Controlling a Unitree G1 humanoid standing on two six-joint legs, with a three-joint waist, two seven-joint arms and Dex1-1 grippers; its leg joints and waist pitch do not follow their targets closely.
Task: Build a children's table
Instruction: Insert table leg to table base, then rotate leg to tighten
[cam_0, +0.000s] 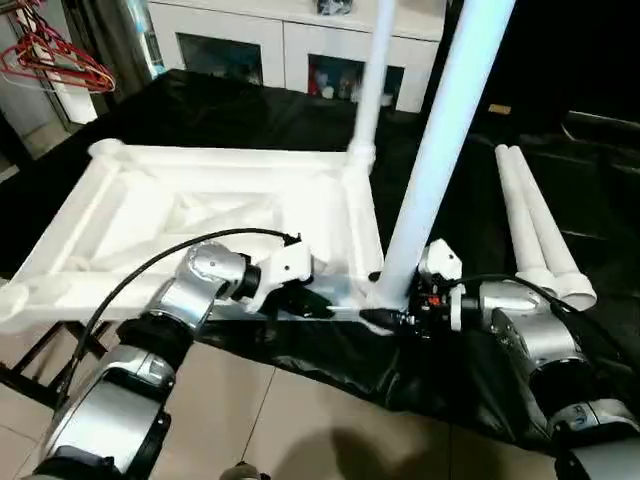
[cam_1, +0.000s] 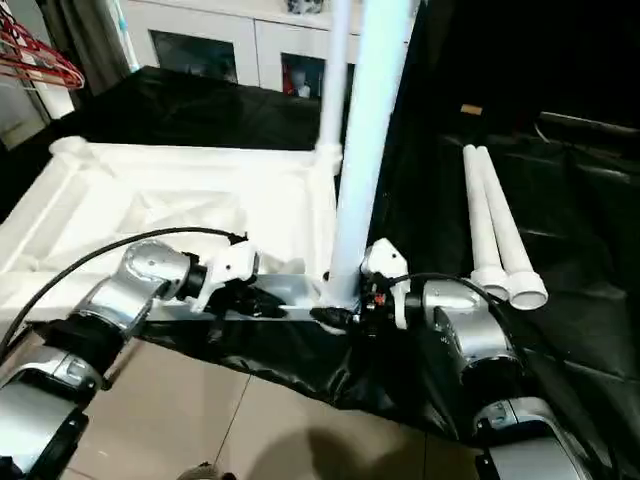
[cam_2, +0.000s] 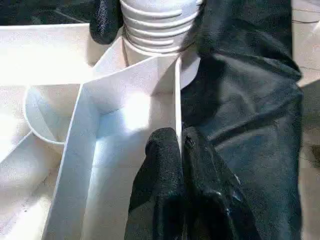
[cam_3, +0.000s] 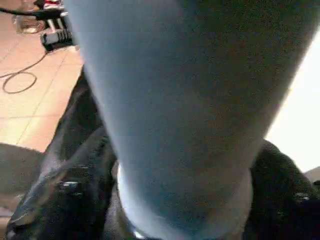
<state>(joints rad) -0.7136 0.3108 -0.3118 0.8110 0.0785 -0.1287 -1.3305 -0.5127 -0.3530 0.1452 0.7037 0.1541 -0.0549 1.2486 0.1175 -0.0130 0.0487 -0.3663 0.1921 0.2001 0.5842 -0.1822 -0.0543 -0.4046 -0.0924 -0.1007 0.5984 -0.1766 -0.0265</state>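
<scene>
Table top: we see the white table top (cam_0: 200, 215) lying upside down, ribbed underside up, on a black sheet (cam_0: 250, 115) spread over a raised work table.
Near leg: a white tube leg (cam_0: 440, 150) stands upright in the socket at the top's near corner on our right side; in the left wrist view its threaded end (cam_2: 159, 25) sits in that socket.
Far leg: a second leg (cam_0: 372, 75) stands upright in the far corner socket on the same side.
Spare legs: two more legs (cam_0: 540, 230) lie side by side on the sheet, well apart from the top, toward the sheet's right edge.
Left gripper: our left gripper (cam_0: 305, 298) rests at the top's near edge, beside the near leg; its black fingers (cam_2: 165, 170) are clenched on the thin rim wall of the top.
Right gripper: our right gripper (cam_0: 395, 318) sits at the base of the near leg, one black finger (cam_3: 65, 200) on each side of the tube; we cannot tell whether they press on it or stand loose around it.
Behind: a white cabinet (cam_0: 290, 45) with glass doors stands past the sheet's far edge, red hangers (cam_0: 55, 55) to its left.
Floor: tan tiles (cam_0: 300, 420) lie before the sheet's near edge.
</scene>
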